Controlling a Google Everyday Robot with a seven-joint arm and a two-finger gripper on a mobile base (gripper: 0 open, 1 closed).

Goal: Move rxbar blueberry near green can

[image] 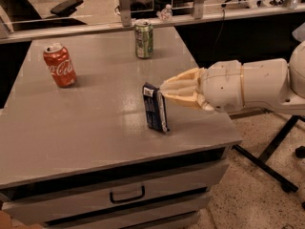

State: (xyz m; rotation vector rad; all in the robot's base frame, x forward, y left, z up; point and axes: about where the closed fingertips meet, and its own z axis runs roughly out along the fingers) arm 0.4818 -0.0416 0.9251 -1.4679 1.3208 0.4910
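Note:
The rxbar blueberry (153,108), a dark navy wrapper with white label patches, stands tilted on its edge near the middle right of the grey table (86,128). My gripper (164,92), with cream fingers on a white arm reaching in from the right, is shut on the bar's upper right end. The green can (144,39), pale green and silver, stands upright at the table's far edge, well behind the bar.
A red Coca-Cola can (59,65) stands at the table's far left. A rail with posts (125,6) runs behind the table. A drawer with a handle (127,194) is below the front edge. Black stand legs (269,159) are on the floor at right.

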